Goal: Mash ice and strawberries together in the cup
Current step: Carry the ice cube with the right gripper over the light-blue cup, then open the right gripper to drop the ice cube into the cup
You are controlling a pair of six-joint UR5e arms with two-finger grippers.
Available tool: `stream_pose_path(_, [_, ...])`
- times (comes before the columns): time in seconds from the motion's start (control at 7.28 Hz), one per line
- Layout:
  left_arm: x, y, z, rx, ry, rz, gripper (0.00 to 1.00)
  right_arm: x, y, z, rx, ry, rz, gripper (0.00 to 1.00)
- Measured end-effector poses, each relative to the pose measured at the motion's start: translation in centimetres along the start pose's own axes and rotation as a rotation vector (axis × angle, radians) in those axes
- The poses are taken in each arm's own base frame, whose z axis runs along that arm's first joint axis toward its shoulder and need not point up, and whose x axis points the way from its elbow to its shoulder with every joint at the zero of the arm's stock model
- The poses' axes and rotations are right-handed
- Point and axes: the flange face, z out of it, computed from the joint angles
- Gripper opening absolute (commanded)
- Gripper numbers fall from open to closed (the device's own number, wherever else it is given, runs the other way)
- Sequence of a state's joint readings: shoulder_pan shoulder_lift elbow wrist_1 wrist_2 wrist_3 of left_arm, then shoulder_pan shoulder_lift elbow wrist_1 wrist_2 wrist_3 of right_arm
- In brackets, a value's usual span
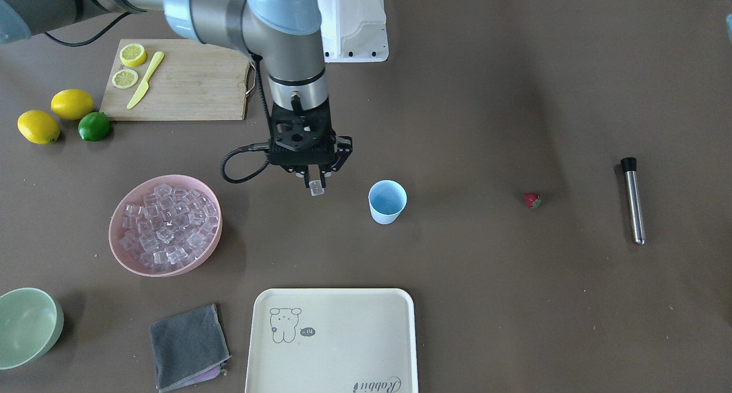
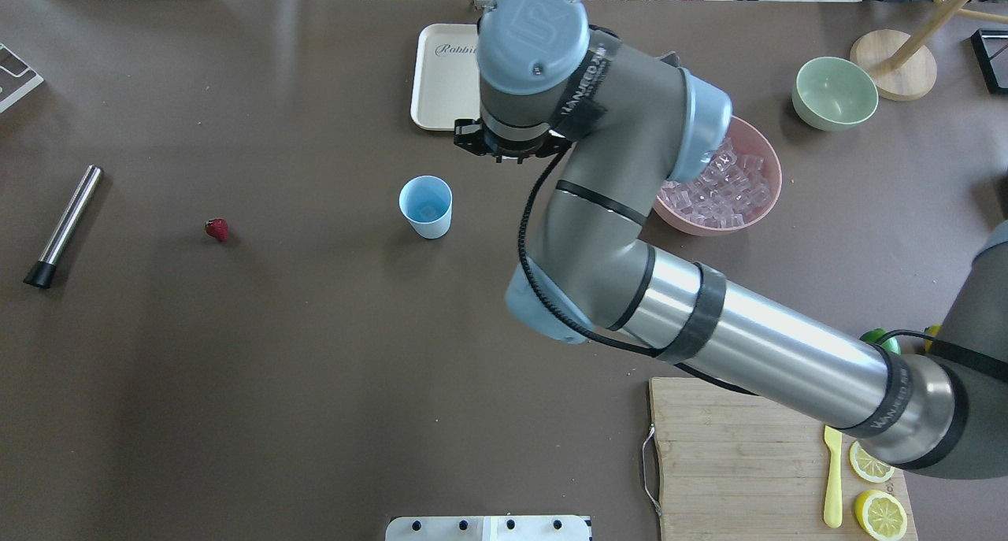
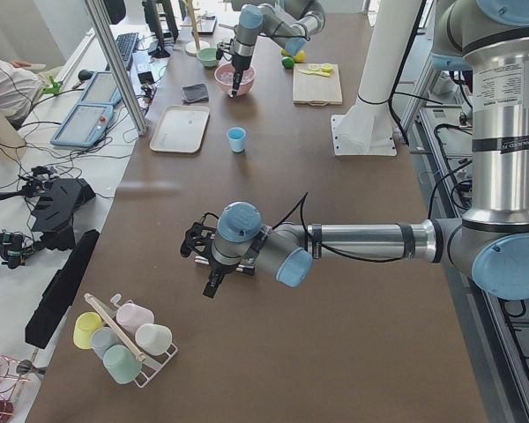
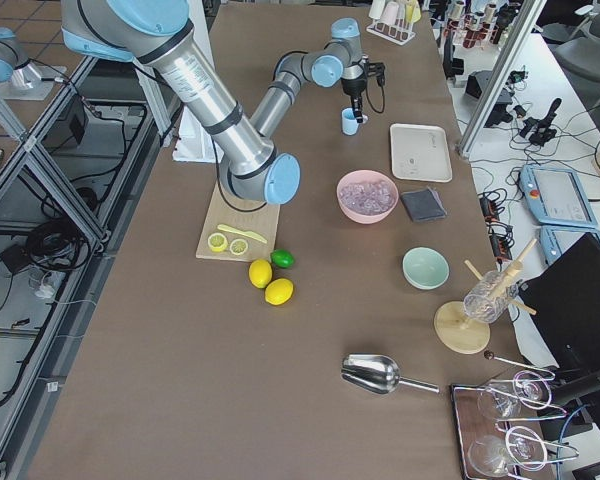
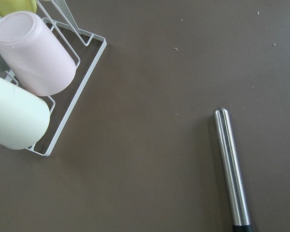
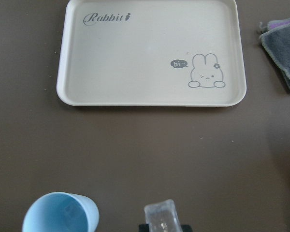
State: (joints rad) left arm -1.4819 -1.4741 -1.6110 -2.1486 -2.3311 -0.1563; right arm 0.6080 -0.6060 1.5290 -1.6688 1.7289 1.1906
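Note:
My right gripper (image 1: 316,182) is shut on one clear ice cube (image 1: 316,189), held above the table just beside the light blue cup (image 1: 388,202). The right wrist view shows that cube (image 6: 160,215) to the right of the cup (image 6: 60,212). More ice (image 1: 166,224) fills the pink bowl (image 1: 117,250). The small red strawberry (image 1: 532,200) lies on the table well away from the cup. My left gripper (image 3: 212,280) shows only in the exterior left view, hovering near a cup rack; I cannot tell whether it is open or shut.
A steel muddler (image 1: 633,201) lies beyond the strawberry. A cream tray (image 1: 331,341), a grey cloth (image 1: 186,347) and a green bowl (image 1: 28,324) sit along the operators' side. A cutting board (image 1: 189,84) with lemon slices, two lemons and a lime (image 1: 94,126) are near the robot.

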Motion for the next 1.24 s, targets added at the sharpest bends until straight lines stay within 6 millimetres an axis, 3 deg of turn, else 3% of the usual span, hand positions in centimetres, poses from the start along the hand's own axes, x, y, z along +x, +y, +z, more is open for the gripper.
stream_pose_path(0.14, [0.0,0.0,0.0,0.0,0.0,0.0,0.97,-4.4,0.8,0.1,0.006,0.004,0.012,0.0])
stream_pose_path(0.41, [0.1,-0.1,-0.1,0.002,0.001,0.001,0.97,-9.6,3.3,0.6,0.022,0.016,0.01,0.0])
stream_pose_path(0.69, [0.1,-0.2,-0.1,0.002,0.001,0.003,0.97,-10.8,4.3,2.9,0.03,0.029,0.004,0.0])
stream_pose_path(1.24, [0.1,-0.7,0.0,0.004,0.0,0.003,0.97,-9.4,4.0,5.9,0.043,0.046,0.0,0.04])
